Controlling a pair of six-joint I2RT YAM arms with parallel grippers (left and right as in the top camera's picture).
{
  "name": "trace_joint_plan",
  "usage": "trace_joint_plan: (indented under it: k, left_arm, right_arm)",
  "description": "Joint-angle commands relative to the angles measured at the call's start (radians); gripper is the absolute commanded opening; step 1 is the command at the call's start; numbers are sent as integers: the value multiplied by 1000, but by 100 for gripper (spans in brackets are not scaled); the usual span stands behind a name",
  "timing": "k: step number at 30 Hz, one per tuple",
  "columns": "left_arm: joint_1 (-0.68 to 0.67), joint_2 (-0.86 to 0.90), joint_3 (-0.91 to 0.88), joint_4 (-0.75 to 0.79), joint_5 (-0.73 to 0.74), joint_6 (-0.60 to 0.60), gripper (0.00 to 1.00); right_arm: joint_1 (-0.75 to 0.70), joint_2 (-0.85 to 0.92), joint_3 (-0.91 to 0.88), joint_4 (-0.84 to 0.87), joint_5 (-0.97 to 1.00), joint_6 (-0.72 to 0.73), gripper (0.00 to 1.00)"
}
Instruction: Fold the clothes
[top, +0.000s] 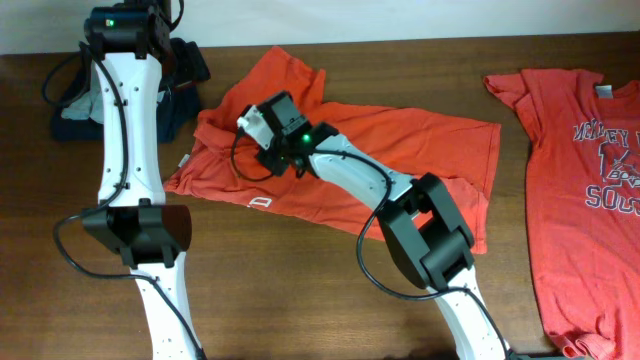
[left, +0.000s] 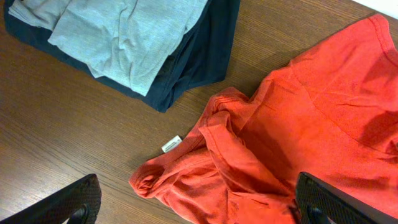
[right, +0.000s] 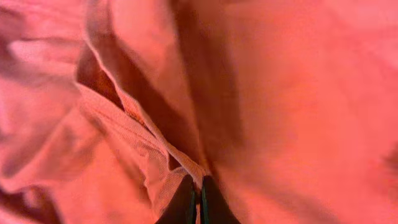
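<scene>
Right gripper: pinched narrow on shirt fold
Left gripper: wide, empty
Risk: thin pinch slips, fold bunches

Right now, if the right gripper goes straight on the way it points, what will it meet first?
The orange shirt: the right gripper seems to touch its folded seam.

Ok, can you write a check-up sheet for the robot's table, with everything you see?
Surface: brown wooden table.
Job's things: middle T-shirt crumpled at one end; right T-shirt spread flat, print up.
Clutter: grey and navy clothes pile, far left.
Grippers: left gripper open over the crumpled edge; right gripper shut on a fold of the middle T-shirt.
Cables: black cables loop beside both arms.
Surroundings: pale strip past the far edge; nothing else seen.
</scene>
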Motion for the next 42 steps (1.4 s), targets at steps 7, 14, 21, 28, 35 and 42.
trace_joint_plan:
  k: [7, 14, 21, 28, 35, 42]
  left_arm:
    - [1, -4, 2, 1, 7, -2, 99]
    - [1, -4, 2, 1, 7, -2, 99]
    - [1, -4, 2, 1, 7, -2, 99]
    - [1, -4, 2, 1, 7, -2, 99]
    - [1, -4, 2, 1, 7, -2, 99]
    - [1, -4, 2, 1, 7, -2, 99]
  right_arm:
    - [-72, -49, 3, 51, 67, 8, 4]
    - [-95, -49, 3, 87, 67, 8, 5]
    - [-99, -49, 3, 131, 110, 8, 37]
    - [-95, -51, 64, 88, 48, 68, 47]
    - [-75, -51, 91, 54, -63, 68, 47]
    - [-71, -48, 90, 71, -145, 93, 33]
